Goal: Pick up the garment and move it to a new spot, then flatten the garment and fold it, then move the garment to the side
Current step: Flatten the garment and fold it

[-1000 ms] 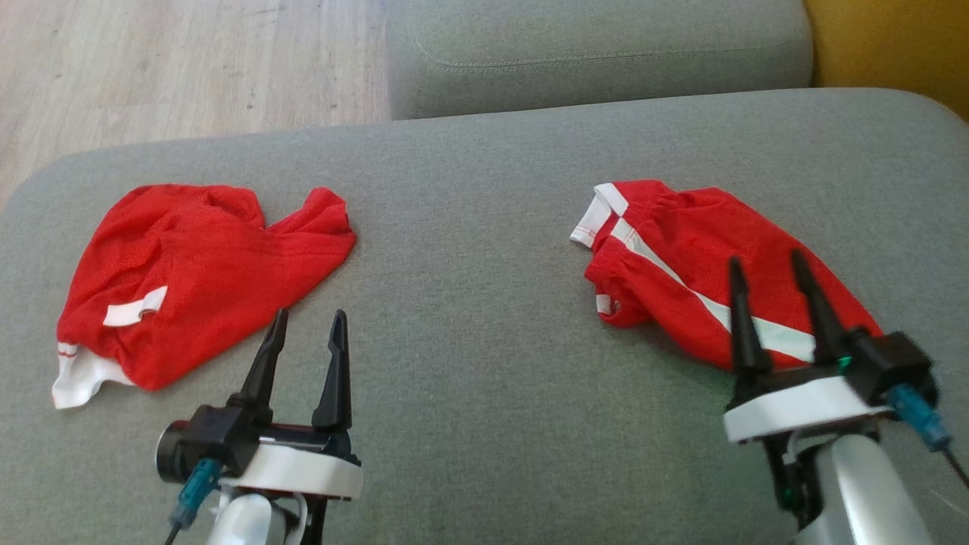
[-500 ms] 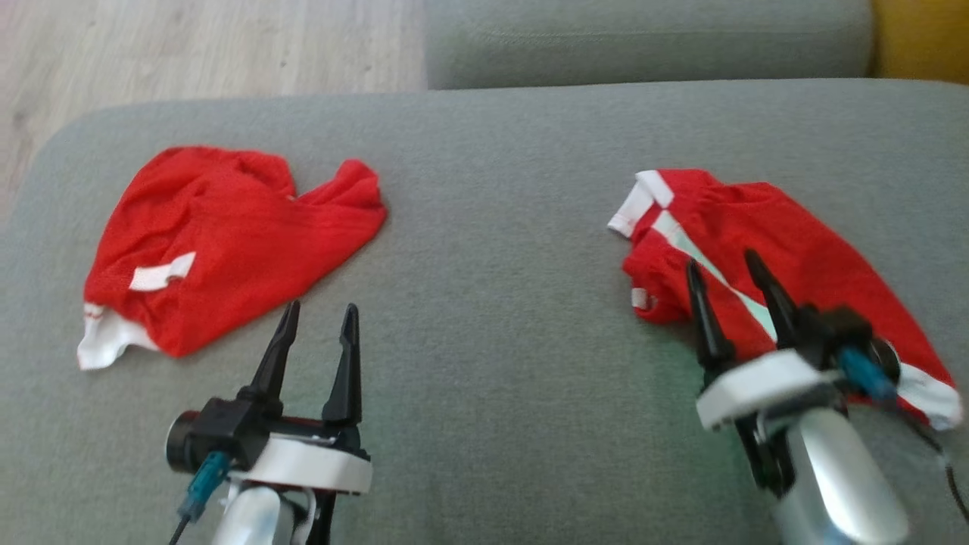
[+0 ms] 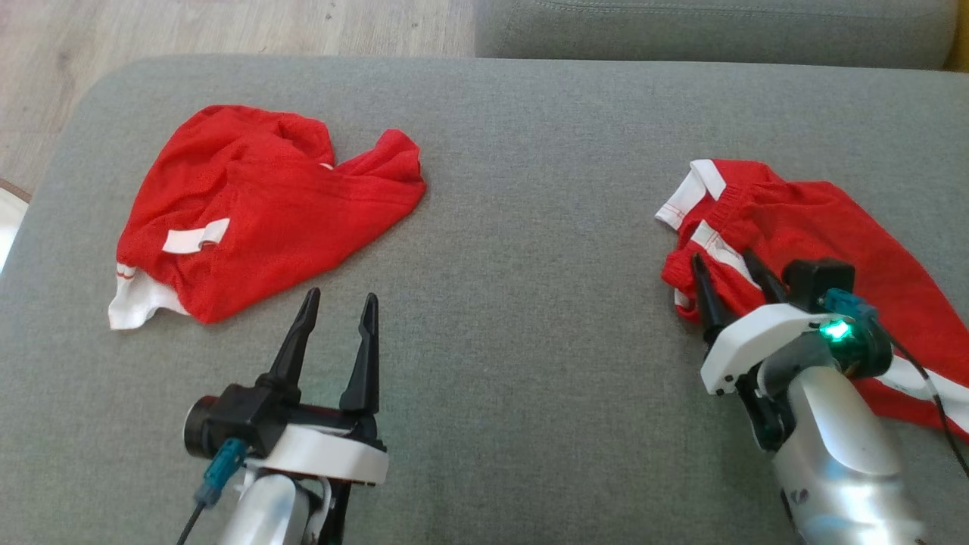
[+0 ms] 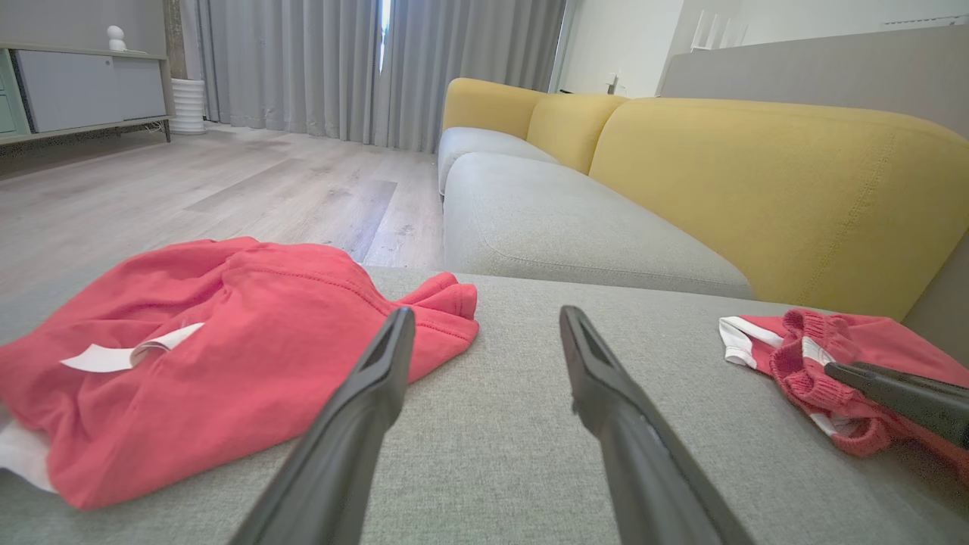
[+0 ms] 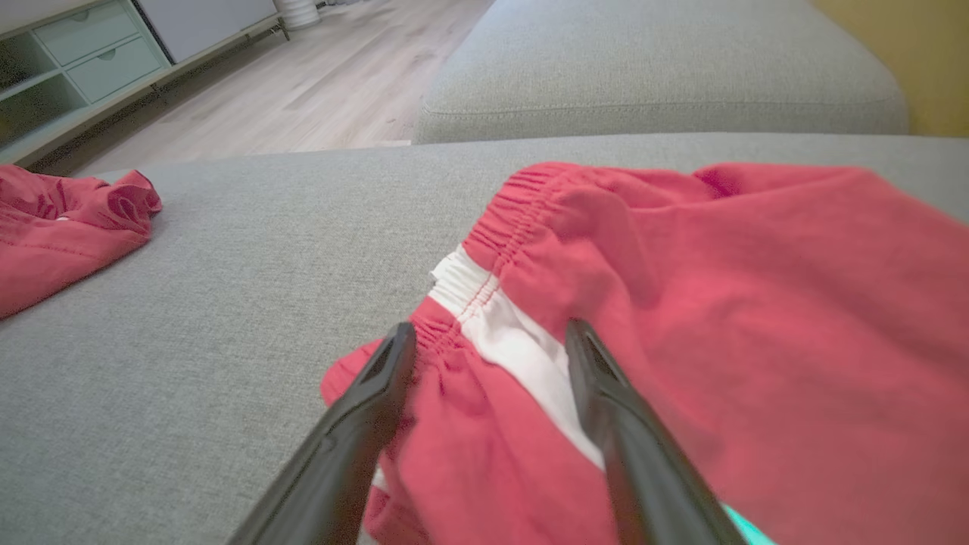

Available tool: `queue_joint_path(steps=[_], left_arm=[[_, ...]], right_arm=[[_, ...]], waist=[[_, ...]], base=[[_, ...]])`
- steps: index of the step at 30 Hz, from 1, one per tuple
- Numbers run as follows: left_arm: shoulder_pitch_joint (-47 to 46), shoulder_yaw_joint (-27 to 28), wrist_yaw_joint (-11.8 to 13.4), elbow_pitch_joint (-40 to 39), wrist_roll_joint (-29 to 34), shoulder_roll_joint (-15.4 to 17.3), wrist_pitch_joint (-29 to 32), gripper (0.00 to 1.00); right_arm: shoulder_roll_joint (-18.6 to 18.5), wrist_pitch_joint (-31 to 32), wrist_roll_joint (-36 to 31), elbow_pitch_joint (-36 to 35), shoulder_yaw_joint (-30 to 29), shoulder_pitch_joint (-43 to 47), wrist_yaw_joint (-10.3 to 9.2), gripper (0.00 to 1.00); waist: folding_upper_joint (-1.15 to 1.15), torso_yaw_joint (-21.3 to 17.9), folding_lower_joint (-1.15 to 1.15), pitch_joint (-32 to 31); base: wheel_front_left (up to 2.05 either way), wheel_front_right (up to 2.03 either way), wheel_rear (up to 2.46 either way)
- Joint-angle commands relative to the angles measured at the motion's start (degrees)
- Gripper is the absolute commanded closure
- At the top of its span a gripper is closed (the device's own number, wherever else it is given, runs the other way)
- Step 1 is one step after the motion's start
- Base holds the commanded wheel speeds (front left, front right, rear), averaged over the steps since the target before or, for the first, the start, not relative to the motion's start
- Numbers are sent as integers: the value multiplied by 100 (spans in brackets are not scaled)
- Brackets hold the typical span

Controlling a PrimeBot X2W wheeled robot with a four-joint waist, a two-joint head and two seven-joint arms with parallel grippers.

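- head view: left gripper [image 3: 341, 295] at lower left, fingers spread, nothing between them, over bare grey cushion [image 3: 530, 227]
- right gripper [image 3: 721, 257] at right middle, fingers spread apart, tips over the near left edge of the striped red garment [image 3: 817, 219]; can't tell if touching the cloth
- striped red garment lying crumpled at the right side of the frame, white band at its upper left corner, lower end running off toward the right edge
- other red garment [image 3: 265, 204] at upper left, flat-ish heap, white tag and white hem at its lower left, well apart from the striped one
- wood floor [image 3: 227, 23] along the top left
- left wrist view: left gripper [image 4: 486, 312] wide open, bare cushion between the fingers; other red garment [image 4: 227, 356] at left, just beside the left finger; striped red garment [image 4: 870, 341] at far right with one dark finger [image 4: 893, 390] of the right gripper over it; yellow backrest [image 4: 757, 174] at upper right
- right wrist view: right gripper [image 5: 490, 329] spread, not pinching anything, fingers either side of the white stripe [image 5: 515, 348] just below the gathered waistband [image 5: 515, 212]; striped red garment [image 5: 719, 303] across centre and right; other red garment [image 5: 45, 235] at the left edge
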Motion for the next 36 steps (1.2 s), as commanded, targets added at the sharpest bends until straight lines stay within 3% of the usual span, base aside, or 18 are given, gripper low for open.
queue_joint_path(steps=[1,14,21,28,36], left_arm=[[-279,133,32,-161,-36,10,-53,0],[-255,156,68,-140,-20,9,-53,0],[-231,173,65,-156,-16,9,-54,0],[-133,301,71,-220,-43,9,-54,0],[41,405,66,-275,-56,9,-54,0]], right_arm=[[17,-94,66,-108,175,-265,-5,100],[52,-745,951,56,954,-447,-5,100],[54,-872,1037,-39,1162,-401,-5,100],[-9,-1058,946,-837,827,-153,-5,100],[-3,-1076,743,-2026,287,859,-5,100]], waist=[[0,-3,-1,5],[0,-184,-1,-106],[0,-265,-1,-181],[0,-400,-1,-331],[0,-643,-1,-497]], base=[[0,0,0],[0,0,0],[0,0,0],[0,0,0],[0,0,0]])
